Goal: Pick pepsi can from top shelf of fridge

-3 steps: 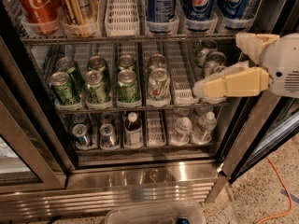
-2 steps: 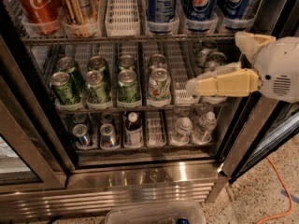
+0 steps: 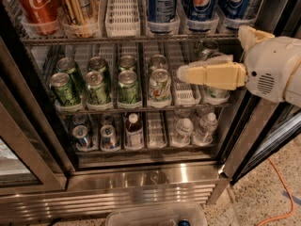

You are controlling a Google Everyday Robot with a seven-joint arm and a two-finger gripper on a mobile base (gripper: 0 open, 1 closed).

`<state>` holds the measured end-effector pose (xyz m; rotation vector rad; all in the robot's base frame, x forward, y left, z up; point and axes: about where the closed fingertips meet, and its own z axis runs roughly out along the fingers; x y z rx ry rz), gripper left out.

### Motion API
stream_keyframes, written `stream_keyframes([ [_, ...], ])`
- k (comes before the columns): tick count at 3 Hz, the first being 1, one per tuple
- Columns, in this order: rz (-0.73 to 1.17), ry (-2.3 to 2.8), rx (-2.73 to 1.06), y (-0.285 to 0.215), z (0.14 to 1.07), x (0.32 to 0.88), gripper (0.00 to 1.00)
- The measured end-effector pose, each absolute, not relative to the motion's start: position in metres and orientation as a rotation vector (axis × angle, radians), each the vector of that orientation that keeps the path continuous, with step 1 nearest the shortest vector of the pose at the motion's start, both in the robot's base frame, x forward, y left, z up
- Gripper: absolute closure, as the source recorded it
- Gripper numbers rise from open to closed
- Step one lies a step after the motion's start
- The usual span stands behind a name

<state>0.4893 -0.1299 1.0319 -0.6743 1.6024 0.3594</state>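
Observation:
Three blue pepsi cans stand at the right of the fridge's top shelf (image 3: 94,40); the middle one (image 3: 202,3) and the right one (image 3: 238,0) show the globe logo, and the left one (image 3: 162,4) shows its label side. My cream gripper (image 3: 184,73) reaches in from the right and points left. It is below the top shelf, in front of the middle shelf's right lanes, under the middle pepsi can and touching none. The white arm housing (image 3: 273,67) is at the right edge.
A red Coca-Cola can (image 3: 36,6), a gold can (image 3: 77,6) and a white lane tray (image 3: 122,11) share the top shelf. Green cans (image 3: 97,86) fill the middle shelf, small bottles (image 3: 134,131) the lower. A dark door frame (image 3: 249,135), an orange cable (image 3: 282,192) and a clear bin (image 3: 155,215) are nearby.
The gripper has moved left and slightly up across the front of the middle shelf, further into the fridge opening. The cans have not moved.

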Motion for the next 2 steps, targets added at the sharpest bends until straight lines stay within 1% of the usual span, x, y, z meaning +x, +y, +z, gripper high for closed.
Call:
stream_keyframes([
  [2, 0.355, 1.573, -0.598, -0.1241, 1.0388, 0.5091, 0.0],
])
